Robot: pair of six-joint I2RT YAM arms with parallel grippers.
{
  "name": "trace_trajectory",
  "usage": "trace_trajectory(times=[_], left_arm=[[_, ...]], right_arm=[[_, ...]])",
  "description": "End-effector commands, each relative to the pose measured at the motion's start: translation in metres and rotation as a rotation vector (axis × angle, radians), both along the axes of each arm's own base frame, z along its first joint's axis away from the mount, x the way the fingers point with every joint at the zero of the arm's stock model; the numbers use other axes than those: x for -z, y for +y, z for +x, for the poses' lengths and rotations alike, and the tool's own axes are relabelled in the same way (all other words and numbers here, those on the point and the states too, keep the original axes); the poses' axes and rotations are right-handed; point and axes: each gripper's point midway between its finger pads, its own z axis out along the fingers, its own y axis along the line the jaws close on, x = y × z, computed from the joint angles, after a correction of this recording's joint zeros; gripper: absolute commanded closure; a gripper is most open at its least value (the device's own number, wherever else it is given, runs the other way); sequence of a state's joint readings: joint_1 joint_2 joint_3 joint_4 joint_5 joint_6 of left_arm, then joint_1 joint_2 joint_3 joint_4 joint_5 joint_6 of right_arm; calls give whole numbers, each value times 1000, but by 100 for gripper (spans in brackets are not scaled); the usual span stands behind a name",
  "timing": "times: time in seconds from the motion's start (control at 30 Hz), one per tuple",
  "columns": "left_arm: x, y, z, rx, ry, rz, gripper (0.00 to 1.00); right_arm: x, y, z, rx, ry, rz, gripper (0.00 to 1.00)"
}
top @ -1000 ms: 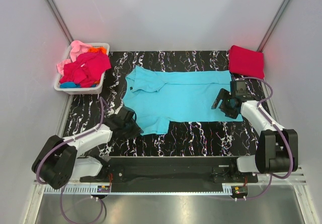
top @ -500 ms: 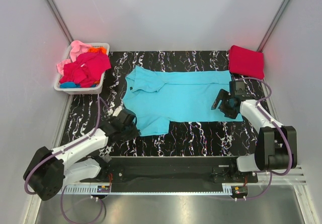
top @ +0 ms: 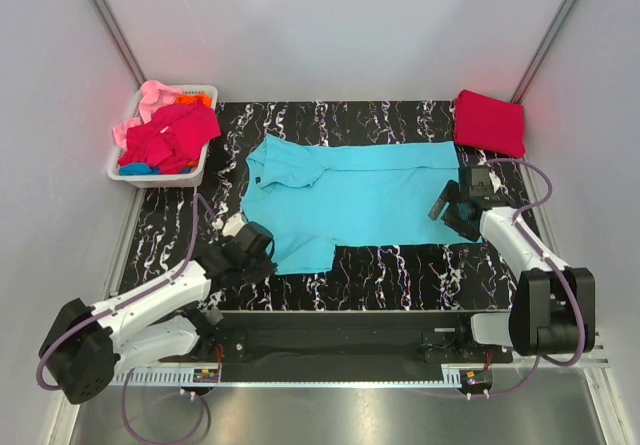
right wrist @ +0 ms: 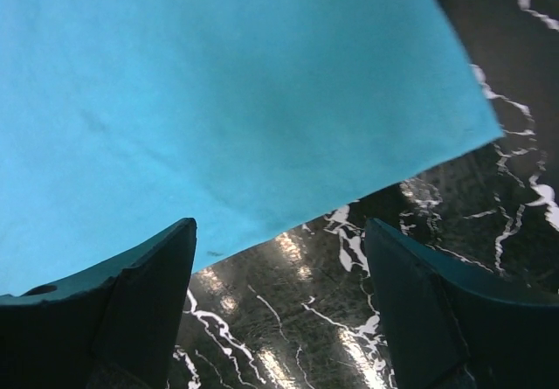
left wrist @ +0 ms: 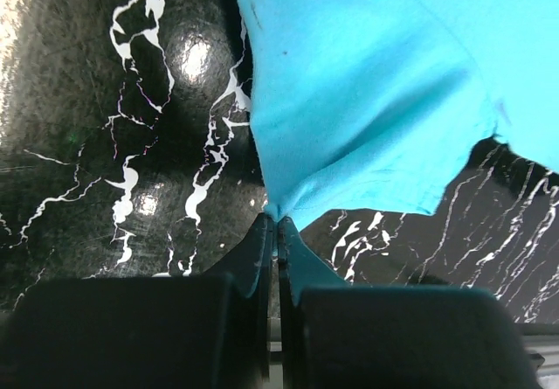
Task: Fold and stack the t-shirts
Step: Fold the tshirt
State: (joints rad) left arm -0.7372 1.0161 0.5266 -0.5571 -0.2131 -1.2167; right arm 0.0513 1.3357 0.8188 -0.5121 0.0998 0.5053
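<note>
A turquoise t-shirt (top: 350, 190) lies spread flat across the middle of the black marbled table (top: 400, 270). My left gripper (top: 262, 255) is shut on the near-left corner of its sleeve (left wrist: 278, 210), the cloth pinched between the two fingers. My right gripper (top: 450, 215) stands open over the shirt's near-right hem edge (right wrist: 349, 197), with the hem and some table between its fingers (right wrist: 148, 284). A folded crimson t-shirt (top: 489, 122) rests at the far right corner. More t-shirts, pink, magenta-red, orange and blue, are piled in the basket (top: 195, 173).
The white slotted basket stands at the far left edge of the table. Grey walls close in on three sides. The arm bases and a metal rail (top: 330, 345) run along the near edge.
The left gripper closed on the sleeve corner and pulled it slightly toward the near left. The right gripper shifted a little to the right along the hem and stayed open.
</note>
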Motion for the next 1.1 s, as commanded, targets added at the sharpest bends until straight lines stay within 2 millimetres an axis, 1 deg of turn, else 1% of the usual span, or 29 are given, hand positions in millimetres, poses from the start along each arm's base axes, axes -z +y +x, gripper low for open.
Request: trace_trajectory(times=[0.0, 0.07, 0.1, 0.2, 0.23, 0.37, 0.4, 0.43, 0.5, 0.6, 0.67, 0.77, 0.87, 0.93, 1.0, 1.07], left_arm=[[-22, 5, 12, -51, -78, 10, 100], [-24, 6, 13, -53, -85, 14, 100], [-25, 7, 13, -53, -85, 16, 100], [-27, 8, 12, -56, -92, 16, 100], [-27, 9, 13, -62, -96, 20, 100], [-29, 13, 14, -70, -113, 27, 100], [-30, 13, 14, -68, -119, 28, 100], [-30, 14, 15, -68, -121, 36, 100], [-30, 14, 16, -63, -125, 44, 100], [-31, 14, 19, -54, -132, 59, 100], [-31, 14, 19, -51, -127, 67, 100], [-31, 11, 20, -45, -125, 62, 100], [-31, 10, 21, -41, -129, 60, 100], [-32, 8, 22, -36, -134, 51, 100], [-33, 7, 22, -31, -135, 50, 100], [-33, 7, 22, -30, -135, 50, 100]], right_arm=[[-10, -25, -5, 144, -50, -90, 16], [-7, -26, -7, 156, -44, -92, 18], [-6, -27, -6, 168, -41, -87, 22], [4, -29, -7, 198, -4, -79, 23], [13, -30, -10, 212, 27, -72, 24], [32, -29, -14, 229, 86, -34, 24], [35, -42, -14, 274, 97, -18, 24], [39, -42, -15, 278, 111, 6, 24], [41, -53, -16, 314, 116, 30, 25], [37, -55, -14, 333, 105, 63, 27], [37, -55, -17, 351, 103, 71, 28], [44, -57, -25, 383, 121, 77, 29], [48, -59, -27, 413, 130, 97, 34], [50, -60, -26, 428, 130, 104, 41], [51, -62, -26, 450, 129, 102, 44], [49, -70, -28, 477, 122, 80, 44]])
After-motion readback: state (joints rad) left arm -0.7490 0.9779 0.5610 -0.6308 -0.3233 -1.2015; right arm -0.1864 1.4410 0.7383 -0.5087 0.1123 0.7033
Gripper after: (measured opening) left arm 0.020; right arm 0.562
